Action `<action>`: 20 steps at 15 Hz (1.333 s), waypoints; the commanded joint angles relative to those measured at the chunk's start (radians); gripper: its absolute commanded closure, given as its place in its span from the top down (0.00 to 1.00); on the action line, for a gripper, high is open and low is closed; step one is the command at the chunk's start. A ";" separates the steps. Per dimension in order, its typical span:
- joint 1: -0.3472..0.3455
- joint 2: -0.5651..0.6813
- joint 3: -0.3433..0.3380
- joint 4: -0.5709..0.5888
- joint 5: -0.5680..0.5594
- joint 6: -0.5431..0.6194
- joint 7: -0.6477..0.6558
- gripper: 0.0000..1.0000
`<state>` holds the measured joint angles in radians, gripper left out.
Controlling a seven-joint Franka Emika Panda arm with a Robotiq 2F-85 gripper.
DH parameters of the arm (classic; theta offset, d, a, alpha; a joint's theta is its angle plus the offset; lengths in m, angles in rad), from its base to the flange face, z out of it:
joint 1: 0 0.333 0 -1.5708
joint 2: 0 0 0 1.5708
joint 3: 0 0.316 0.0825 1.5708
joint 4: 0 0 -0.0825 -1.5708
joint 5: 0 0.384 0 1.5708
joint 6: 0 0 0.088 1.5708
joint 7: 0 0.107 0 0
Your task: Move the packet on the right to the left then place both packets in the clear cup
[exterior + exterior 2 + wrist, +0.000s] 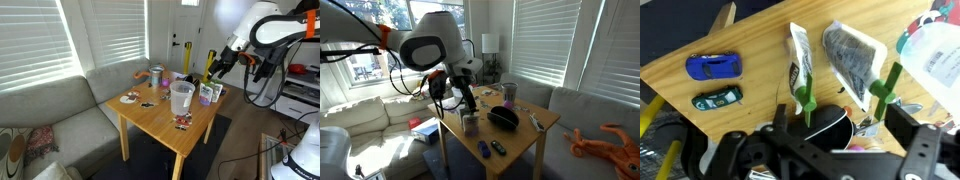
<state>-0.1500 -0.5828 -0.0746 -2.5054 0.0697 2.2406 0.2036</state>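
Observation:
Two pale packets, one purple-and-white and one white-and-green, stand side by side near the table edge, one point(798, 55) beside the other point(853, 48) in the wrist view, and both show in an exterior view point(208, 94). The clear cup point(181, 97) stands just beside them; it also shows in an exterior view point(470, 123) and at the wrist view's right edge point(940, 62). My gripper point(845, 90) is open and empty above the packets, its black fingertips apart, one over each packet's near end. It hovers over them in both exterior views point(214, 68) point(469, 101).
A silvery-blue mug point(156, 76) stands at the table's far side. A black bowl-like object point(502, 117) lies mid-table. A blue toy car point(713, 66) and a dark one point(717, 98) lie near an edge. A red-and-white flat item point(130, 97) lies by the couch point(70, 105).

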 commanded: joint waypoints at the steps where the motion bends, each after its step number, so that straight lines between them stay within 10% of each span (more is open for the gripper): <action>1: 0.017 0.013 -0.018 0.011 0.029 -0.019 -0.041 1.00; 20: 0.041 0.044 -0.032 0.015 0.076 0.001 -0.081 1.00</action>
<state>-0.1252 -0.5538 -0.0912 -2.5052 0.1111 2.2411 0.1524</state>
